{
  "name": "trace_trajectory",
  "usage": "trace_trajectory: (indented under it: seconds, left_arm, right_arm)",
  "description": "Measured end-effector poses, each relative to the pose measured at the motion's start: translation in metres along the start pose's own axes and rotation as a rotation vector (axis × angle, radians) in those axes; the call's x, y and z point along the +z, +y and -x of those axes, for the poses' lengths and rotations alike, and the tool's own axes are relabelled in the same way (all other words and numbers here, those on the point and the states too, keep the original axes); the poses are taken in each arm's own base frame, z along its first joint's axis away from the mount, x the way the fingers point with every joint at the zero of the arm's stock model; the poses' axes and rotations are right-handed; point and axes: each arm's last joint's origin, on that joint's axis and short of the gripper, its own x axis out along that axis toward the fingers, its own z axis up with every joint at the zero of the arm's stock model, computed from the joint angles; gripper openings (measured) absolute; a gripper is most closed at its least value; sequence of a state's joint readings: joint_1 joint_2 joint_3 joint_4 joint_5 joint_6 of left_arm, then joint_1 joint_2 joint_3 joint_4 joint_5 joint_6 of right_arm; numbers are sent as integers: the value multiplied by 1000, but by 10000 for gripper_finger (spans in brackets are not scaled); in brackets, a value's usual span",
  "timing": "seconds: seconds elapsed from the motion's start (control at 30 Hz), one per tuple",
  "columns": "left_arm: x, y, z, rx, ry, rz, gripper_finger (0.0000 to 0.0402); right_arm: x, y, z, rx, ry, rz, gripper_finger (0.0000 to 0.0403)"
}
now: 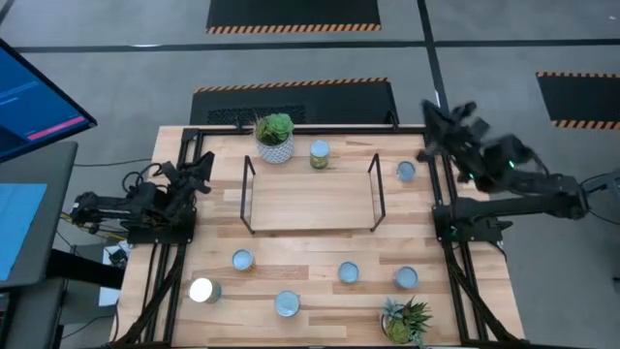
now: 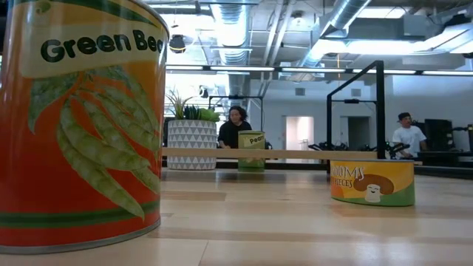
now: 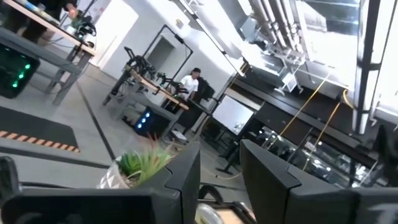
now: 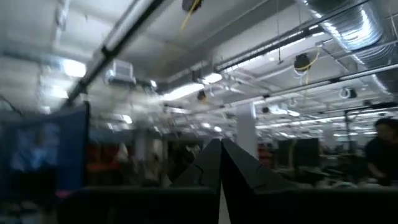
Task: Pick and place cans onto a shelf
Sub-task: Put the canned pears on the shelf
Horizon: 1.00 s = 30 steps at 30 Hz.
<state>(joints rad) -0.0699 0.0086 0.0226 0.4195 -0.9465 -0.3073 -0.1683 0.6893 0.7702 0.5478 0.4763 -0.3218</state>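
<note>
The shelf is a low light-wood board with black wire frames at both short ends, standing mid-table. Several cans stand on their bases on the table. One green-labelled can is behind the shelf, and one is to its right. Several more stand near the front, among them a shiny white one. In the low view a green beans can stands close up and a mushrooms can farther right. My left gripper is open at the table's left edge. My right gripper is shut, at the far right corner, away from the cans.
A white patterned pot with a succulent stands behind the shelf's left end. A spiky green plant stands at the near right. Black rails run along the table's left and right edges. People show in the room beyond the table.
</note>
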Motion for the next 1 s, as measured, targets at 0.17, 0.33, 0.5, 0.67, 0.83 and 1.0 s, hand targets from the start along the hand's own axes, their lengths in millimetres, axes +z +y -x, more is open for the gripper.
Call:
trace_trajectory:
  seconds: [0.17, 0.33, 0.5, 0.67, 0.83, 1.0]
  left_arm:
    - [-2, 1, 0, 10, 13, -26, 105]
    - [-5, 2, 0, 16, 30, -45, 105]
    - [-6, 2, 0, 10, 40, -50, 105]
    - [-6, 1, 0, -28, 54, -32, 105]
    - [-8, 2, 0, -25, 69, -35, 105]
    - [-9, 2, 0, -22, 77, -45, 105]
  right_arm:
    - [11, 1, -66, -58, 288, 187, 33]
    - [5, -13, -125, -71, 564, 236, 33]
    - [-24, -27, -174, 81, 789, 225, 33]
    - [-72, -37, -209, 208, 1014, 137, 33]
    - [-131, -39, -227, 239, 1225, 109, 33]
    - [-189, -23, -230, 316, 1380, 78, 33]
